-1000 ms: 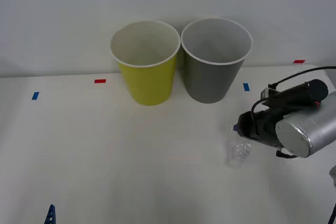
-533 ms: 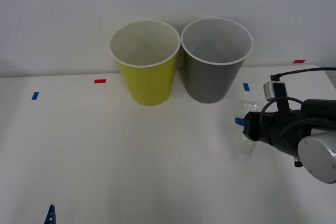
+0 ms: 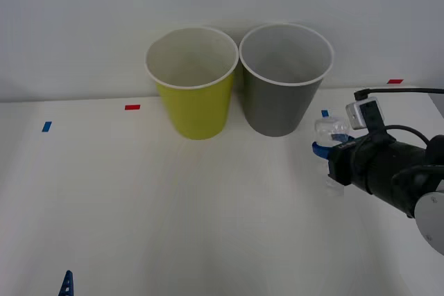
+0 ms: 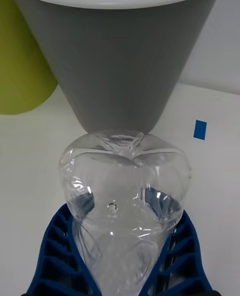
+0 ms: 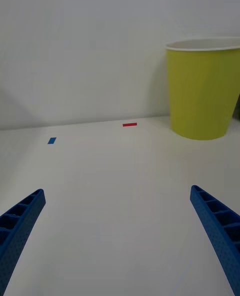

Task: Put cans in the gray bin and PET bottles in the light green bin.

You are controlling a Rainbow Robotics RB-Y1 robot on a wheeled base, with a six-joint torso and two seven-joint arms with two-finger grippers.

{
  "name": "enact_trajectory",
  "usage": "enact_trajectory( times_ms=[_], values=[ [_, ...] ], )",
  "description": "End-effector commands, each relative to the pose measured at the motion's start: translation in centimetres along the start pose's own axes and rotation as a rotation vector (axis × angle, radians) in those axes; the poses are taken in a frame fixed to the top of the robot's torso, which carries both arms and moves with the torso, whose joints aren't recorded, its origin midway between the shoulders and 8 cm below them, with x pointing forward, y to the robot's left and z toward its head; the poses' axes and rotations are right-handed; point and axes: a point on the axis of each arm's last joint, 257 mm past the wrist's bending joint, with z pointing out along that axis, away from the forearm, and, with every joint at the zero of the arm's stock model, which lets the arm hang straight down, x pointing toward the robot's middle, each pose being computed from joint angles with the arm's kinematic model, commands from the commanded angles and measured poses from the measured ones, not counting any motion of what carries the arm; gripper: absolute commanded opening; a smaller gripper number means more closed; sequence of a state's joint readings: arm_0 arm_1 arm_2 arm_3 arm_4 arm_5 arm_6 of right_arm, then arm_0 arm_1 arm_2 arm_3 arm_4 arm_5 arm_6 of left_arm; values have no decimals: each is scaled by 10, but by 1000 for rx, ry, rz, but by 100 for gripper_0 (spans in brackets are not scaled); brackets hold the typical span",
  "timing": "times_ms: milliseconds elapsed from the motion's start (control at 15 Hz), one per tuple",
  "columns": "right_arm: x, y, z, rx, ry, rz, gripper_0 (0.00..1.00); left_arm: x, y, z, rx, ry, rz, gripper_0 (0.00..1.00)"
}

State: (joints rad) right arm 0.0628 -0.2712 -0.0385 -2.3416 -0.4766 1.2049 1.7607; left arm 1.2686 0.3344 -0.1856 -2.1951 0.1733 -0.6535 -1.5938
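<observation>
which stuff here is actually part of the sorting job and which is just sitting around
Job:
- PET bottle, clamped in the right gripper
- light green bin
- gray bin

Just there:
- tape marks on the table, e.g. a red one
- left gripper, open and idle over bare table

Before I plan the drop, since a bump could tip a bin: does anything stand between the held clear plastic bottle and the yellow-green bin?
Yes. The dark gray tapered bin stands between the clear wrinkly plastic bottle, clamped in the right gripper, and the yellow-green tapered bin on its far side, so the bottle must pass over or around it.
</observation>
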Motion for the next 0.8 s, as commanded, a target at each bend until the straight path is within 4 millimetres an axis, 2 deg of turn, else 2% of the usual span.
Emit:
enact_trajectory(
  times_ms=[67, 400, 600, 800],
  values=[
    [-6, -3, -7, -18, -43, -67, 1, 0, 0, 0, 0, 0, 0, 100],
    [-17, 2, -14, -15, -105, -98, 1, 0, 0, 0, 0, 0, 0, 100],
    [-52, 35, -22, -58, -226, -147, 1, 0, 0, 0, 0, 0, 0, 100],
    [-91, 60, -27, -86, -365, -171, 0, 0, 0, 0, 0, 0, 0, 100]
  ],
)
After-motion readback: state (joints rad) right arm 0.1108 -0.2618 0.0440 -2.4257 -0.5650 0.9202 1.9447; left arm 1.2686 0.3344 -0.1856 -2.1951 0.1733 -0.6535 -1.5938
